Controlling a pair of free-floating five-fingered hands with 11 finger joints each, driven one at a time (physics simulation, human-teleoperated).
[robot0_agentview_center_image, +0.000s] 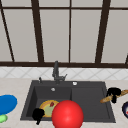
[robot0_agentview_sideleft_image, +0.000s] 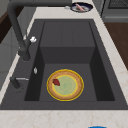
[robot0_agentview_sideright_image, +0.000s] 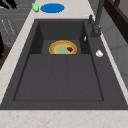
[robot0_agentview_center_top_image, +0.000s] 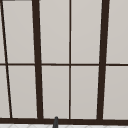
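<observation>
Nearest, at 6 o'clock in the front view, a red ball (robot0_agentview_center_image: 67, 114) is seen, with the left robot hand (robot0_agentview_center_image: 38, 114) at 7 o'clock beside the plate (robot0_agentview_center_image: 48, 108) in the sink (robot0_agentview_center_image: 87, 100) basin; its grasp cannot be told. Farther, at 4 o'clock over the bench (robot0_agentview_center_image: 15, 86), the right robot hand (robot0_agentview_center_image: 113, 92) is curled round a baguette (robot0_agentview_center_image: 112, 97), held aloft, not yet set down.

Sink's (robot0_agentview_center_image: 27, 105) right drainer half is bare, open from above. Red ball (robot0_agentview_center_image: 67, 114) blocks the front of the basin; faucet (robot0_agentview_center_image: 56, 71) stands at its back edge.
</observation>
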